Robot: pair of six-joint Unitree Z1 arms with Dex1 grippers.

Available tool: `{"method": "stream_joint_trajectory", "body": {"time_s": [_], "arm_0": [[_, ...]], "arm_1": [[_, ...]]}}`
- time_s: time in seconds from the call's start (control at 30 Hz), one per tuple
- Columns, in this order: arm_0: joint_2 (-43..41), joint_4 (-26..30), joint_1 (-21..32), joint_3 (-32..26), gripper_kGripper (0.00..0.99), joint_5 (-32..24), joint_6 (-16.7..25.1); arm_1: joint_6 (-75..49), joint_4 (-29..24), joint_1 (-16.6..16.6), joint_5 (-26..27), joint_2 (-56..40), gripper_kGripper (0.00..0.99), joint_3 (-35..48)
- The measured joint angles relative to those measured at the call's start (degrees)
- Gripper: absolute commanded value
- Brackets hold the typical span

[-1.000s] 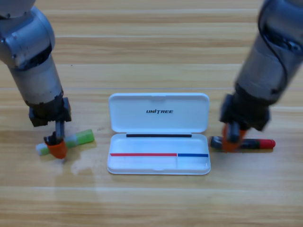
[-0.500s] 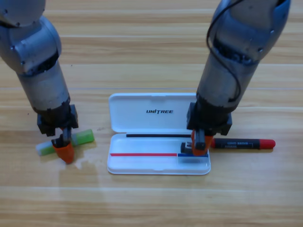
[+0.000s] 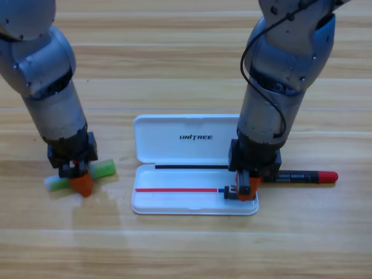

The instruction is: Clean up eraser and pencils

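The wooden table (image 3: 186, 58), pale planks with lengthwise grain, carries everything. Right arm (image 3: 285, 75), grey and cylindrical, has leaned further over the case than half a second ago. Left arm (image 3: 49, 81) stands at the picture's left, shifted slightly lower than before. The white pencil case (image 3: 174, 145), smooth hard plastic with rounded corners, lies open, lid flat behind the tray. The red-and-black pencil (image 3: 305, 176), a thick stick, lies on the table just right of the tray, unmoved. The green pencil (image 3: 102, 170), half bright, half pale, lies left of the case under the left gripper (image 3: 81, 185), whose grip cannot be judged. The right gripper (image 3: 244, 190) now sits inside the tray's right end, clenched on the eraser (image 3: 231, 190), a small dark block.
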Motion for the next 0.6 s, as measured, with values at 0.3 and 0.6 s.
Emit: {"method": "stream_joint_trajectory", "body": {"time_s": [0.3,0.6], "arm_0": [[-0.46,-0.67,0.00,0.62,0.000,0.26,1.22],[-6.71,2.39,0.00,-0.35,0.000,4.52,1.47]], "arm_1": [[0.00,-0.01,0.00,-1.64,0.01,0.494,-0.38],[0.00,-0.01,-0.01,-1.61,0.09,0.818,-0.45]]}}
